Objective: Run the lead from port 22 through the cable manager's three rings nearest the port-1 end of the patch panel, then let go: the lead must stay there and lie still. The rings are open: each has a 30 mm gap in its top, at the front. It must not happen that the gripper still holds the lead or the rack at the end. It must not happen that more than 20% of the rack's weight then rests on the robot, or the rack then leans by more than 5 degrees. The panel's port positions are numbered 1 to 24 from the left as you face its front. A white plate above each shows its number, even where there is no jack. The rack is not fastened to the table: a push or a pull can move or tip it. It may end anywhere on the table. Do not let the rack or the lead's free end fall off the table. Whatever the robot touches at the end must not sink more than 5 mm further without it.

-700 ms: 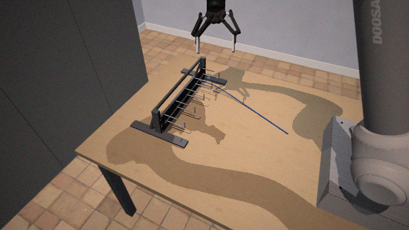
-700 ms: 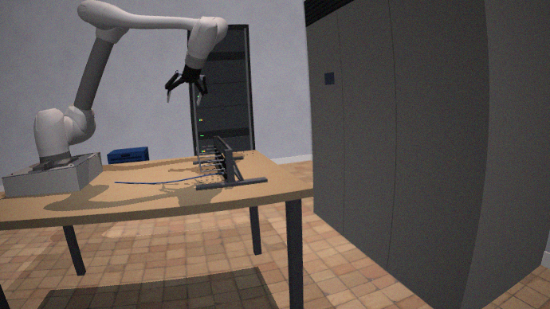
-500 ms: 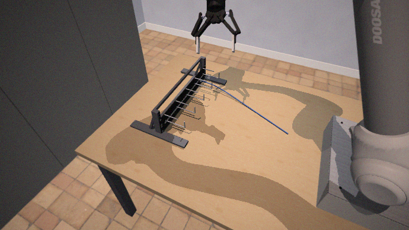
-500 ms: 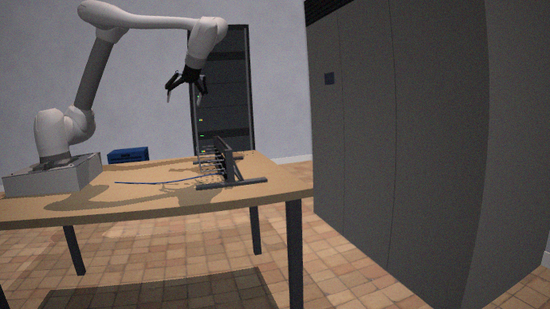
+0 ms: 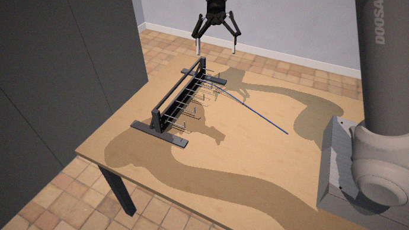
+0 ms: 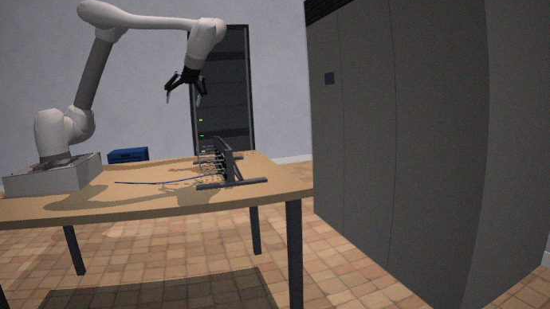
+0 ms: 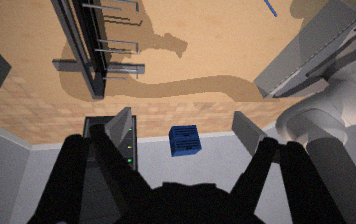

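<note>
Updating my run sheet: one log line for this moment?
gripper: open, empty, high above rack | lead: on table, unrouted

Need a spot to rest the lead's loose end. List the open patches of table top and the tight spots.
Open wood lies between the rack and the arm's base block, toward the near table edge. Another patch lies beyond the blue lead, toward the far edge. Crowded: the strip right in front of the rings. The gripper hangs open, high above.
</note>
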Controlling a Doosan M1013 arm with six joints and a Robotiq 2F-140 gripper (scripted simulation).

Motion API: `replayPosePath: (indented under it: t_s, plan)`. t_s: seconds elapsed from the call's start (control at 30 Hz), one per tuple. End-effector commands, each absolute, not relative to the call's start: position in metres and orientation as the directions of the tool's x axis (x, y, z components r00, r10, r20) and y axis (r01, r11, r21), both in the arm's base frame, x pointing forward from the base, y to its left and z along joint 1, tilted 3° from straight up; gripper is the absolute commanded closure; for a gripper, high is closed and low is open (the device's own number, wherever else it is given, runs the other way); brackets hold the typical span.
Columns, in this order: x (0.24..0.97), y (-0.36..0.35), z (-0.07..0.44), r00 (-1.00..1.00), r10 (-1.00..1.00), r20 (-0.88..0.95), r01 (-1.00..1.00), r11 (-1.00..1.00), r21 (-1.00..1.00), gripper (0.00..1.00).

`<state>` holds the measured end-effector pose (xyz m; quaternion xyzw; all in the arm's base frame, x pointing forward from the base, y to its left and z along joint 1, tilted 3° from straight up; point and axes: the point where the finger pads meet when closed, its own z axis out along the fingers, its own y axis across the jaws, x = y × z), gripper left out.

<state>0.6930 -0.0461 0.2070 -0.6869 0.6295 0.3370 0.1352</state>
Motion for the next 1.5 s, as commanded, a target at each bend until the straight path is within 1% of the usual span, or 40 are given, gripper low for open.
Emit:
replayPosePath:
  t_s: [0.0,0.33,0.4,0.43,0.63,0.83,0.87,1.47]
  plan:
    - [0.672,-0.034,0.172,-0.05,-0.851,-0.523,-0.959,-0.106,0.264,0.0]
    - [0.615,-0.018,0.1,-0.066,-0.967,-0.245,-0.975,0.011,0.221,0.0]
    - [0.615,-0.018,0.1,-0.066,-0.967,-0.245,-0.975,0.011,0.221,0.0]
    - [0.598,-0.016,0.083,-0.059,-0.984,-0.168,-0.983,0.028,0.183,0.0]
    - [0.56,-0.009,0.05,-0.028,-0.999,-0.017,-0.998,0.027,0.059,0.0]
    - [0.557,-0.008,0.048,-0.024,-1.0,-0.004,-0.999,0.023,0.044,0.0]
    - [0.557,-0.008,0.048,-0.024,-1.0,-0.004,-0.999,0.023,0.044,1.0]
    - [0.557,-0.008,0.048,-0.024,-1.0,-0.004,-0.999,0.023,0.044,1.0]
